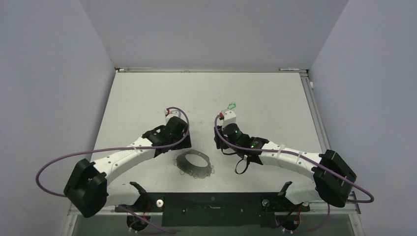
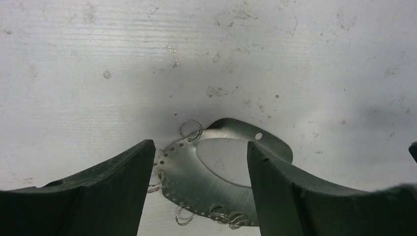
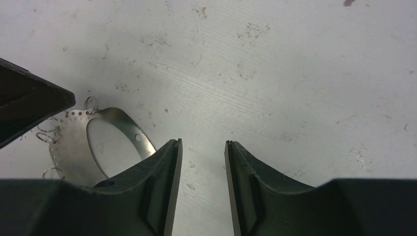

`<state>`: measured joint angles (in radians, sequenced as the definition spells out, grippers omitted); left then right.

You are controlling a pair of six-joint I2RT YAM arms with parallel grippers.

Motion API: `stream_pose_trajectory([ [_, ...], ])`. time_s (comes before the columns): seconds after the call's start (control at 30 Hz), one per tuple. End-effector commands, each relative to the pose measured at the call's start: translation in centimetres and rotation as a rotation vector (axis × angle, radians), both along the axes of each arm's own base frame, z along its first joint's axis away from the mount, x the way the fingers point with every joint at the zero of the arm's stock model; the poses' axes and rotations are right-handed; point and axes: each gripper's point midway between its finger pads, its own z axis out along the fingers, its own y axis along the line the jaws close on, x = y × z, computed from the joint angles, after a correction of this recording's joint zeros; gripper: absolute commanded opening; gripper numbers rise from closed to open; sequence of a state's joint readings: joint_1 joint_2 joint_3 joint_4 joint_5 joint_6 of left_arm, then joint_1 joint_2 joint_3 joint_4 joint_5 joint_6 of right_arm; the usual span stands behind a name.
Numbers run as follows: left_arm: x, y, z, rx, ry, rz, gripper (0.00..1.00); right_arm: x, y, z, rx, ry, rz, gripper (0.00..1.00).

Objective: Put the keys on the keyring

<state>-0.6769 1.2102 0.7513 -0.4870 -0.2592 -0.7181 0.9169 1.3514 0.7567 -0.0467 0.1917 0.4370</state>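
Between your two arms, towards the near side of the table point(image 1: 265, 93), the keyring point(image 2: 188, 173) lies flat, its small wire loops point(image 2: 191, 130) strung through a row of tiny holes along one side of the rim. Your left gripper point(image 2: 199, 145) hangs over it with the jaws spread wide. In the left wrist view the ring shows in the gap between the two dark fingers point(image 2: 113, 187), and you are not gripping it. The right-hand finger in that view hides part of the ring's plain band. Your right gripper point(image 3: 202, 143) sits just beside the ring with its jaws at a narrower gap, and only bare, scuffed table shows between them. From that wrist view the ring lies off to the left of the fingers, apart from them. The green key point(image 1: 232, 105) sits up on the white mount at the far end of your right wrist and well apart from the ring. It shows only from the overhead camera, where it is too small for you to make out how it is turned.
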Motion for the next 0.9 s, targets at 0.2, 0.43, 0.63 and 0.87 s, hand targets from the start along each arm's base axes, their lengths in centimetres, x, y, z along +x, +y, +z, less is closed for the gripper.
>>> stream_pose_trajectory([
  [0.2, 2.6, -3.2, -1.6, 0.149, 0.046, 0.062, 0.50, -0.2, -1.3, 1.1, 0.052, -0.022, -0.054, 0.38],
  [0.43, 2.5, -3.1, -3.7, 0.202, 0.077, 0.083, 0.42, -0.6, -1.9, 1.4, 0.063, -0.033, -0.052, 0.38],
  [0.63, 2.0, -2.7, -4.7, 0.221, 0.099, 0.085, 0.38, -0.8, -1.8, 1.3, 0.060, -0.029, -0.039, 0.37],
  [0.87, 1.0, -2.1, -5.5, 0.218, 0.125, 0.080, 0.33, -0.8, -1.3, 1.2, 0.070, -0.021, -0.022, 0.36],
])
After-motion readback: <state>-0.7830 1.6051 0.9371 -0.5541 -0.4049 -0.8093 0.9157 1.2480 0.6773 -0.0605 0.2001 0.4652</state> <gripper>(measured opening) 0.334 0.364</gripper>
